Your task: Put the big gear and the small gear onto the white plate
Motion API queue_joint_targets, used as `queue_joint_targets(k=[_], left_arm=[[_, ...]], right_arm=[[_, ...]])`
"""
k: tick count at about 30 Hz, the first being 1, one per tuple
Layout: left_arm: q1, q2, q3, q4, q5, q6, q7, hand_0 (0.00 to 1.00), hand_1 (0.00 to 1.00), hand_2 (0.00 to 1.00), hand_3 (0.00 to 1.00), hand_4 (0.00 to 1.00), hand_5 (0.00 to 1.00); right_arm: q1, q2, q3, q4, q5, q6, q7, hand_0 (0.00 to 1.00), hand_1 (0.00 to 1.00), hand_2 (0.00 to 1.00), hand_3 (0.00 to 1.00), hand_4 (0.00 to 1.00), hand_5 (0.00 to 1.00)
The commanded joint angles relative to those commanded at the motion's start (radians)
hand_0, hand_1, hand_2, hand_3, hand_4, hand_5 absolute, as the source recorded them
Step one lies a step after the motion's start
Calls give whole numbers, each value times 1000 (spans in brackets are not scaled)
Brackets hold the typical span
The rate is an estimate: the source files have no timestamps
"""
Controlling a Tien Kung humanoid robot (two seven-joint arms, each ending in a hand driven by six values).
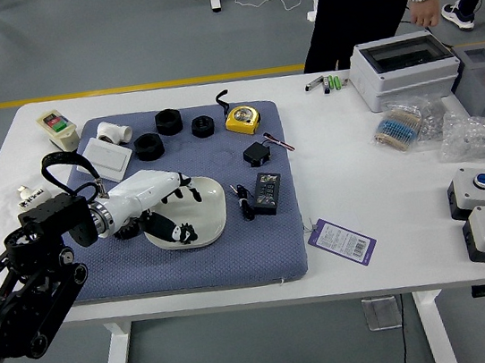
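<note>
Over the white plate (213, 211), long axis side to side, the left hand (147, 195), fingers spread.

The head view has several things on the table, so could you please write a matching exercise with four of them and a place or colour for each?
1. Plate
2. Tape measure
3. Tag
4. Windowed box

A. Far edge of the table, towards the right
B. Just right of the mat
C. Partly hidden by the left hand
D. Yellow and black

Pairs: 1-C, 2-D, 3-B, 4-A
</note>
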Motion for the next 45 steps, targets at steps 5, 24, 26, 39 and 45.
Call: queue_joint_targets(k=[5, 24, 26, 39, 45], left_arm=[[7, 4, -45, -32, 0, -13, 0, 734, 851, 998, 839, 998, 398], [9, 75, -155, 47, 0, -83, 16, 739, 844, 969, 817, 995, 140], [12, 78, -156, 54, 0, -84, 18, 739, 846, 973, 820, 990, 106], [31, 65, -205, 161, 0, -48, 24, 730, 823, 890, 822, 955, 67], [30, 58, -188, 195, 0, -32, 23, 725, 802, 868, 819, 944, 69]], right_arm=[[-1, 0, -1, 0, -1, 1, -1, 669, 686, 733, 559, 784, 674], [4, -1, 13, -1, -2, 2, -1, 668, 686, 732, 560, 784, 673], [4, 0, 14, -1, -2, 1, -1, 668, 686, 733, 560, 784, 672], [4, 2, 9, -2, 1, 3, -2, 668, 686, 733, 559, 783, 673], [6, 2, 11, -1, -1, 2, -2, 668, 686, 732, 559, 783, 673]])
